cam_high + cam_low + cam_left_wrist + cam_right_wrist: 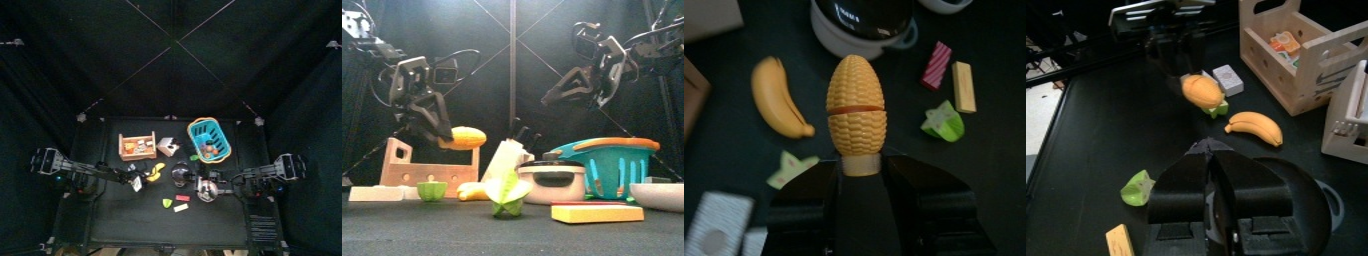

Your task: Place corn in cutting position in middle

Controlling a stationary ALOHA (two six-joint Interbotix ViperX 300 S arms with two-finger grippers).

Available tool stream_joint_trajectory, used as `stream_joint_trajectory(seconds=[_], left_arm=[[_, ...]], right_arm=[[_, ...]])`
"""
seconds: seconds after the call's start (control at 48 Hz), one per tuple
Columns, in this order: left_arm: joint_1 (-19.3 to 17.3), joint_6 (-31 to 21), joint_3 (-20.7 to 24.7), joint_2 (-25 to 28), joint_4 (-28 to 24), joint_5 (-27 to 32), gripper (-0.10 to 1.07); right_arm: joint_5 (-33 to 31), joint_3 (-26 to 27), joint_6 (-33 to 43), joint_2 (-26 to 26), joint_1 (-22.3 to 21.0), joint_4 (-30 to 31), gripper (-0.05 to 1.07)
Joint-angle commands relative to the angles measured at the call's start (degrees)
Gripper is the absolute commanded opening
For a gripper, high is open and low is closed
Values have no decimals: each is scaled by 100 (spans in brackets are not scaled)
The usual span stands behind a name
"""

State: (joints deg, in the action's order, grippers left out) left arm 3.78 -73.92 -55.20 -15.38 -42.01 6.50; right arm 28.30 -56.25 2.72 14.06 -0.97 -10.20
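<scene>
Clear of the table, near the banana (780,95), the left gripper (855,172) pinches the corn (857,104) by its base; it looks light, rigid, bumpy, liable to swivel if gripped loosely.

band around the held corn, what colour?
Orange-red, on the yellow corn; clearest in the left wrist view.

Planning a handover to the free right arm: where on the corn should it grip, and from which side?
Grip the corn on its free tapered half, past the orange band, coming in from the tip side. The left gripper already clamps the blunt base, leaving only the tapered end exposed above the table.
</scene>
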Motion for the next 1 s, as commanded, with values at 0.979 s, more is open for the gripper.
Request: stream_joint_trajectory(seconds=[0.979], left_arm=[[-308, 299, 237, 1090, 3410, -1925, 30]], right_arm=[[26, 308, 0, -501, 193, -9, 31]])
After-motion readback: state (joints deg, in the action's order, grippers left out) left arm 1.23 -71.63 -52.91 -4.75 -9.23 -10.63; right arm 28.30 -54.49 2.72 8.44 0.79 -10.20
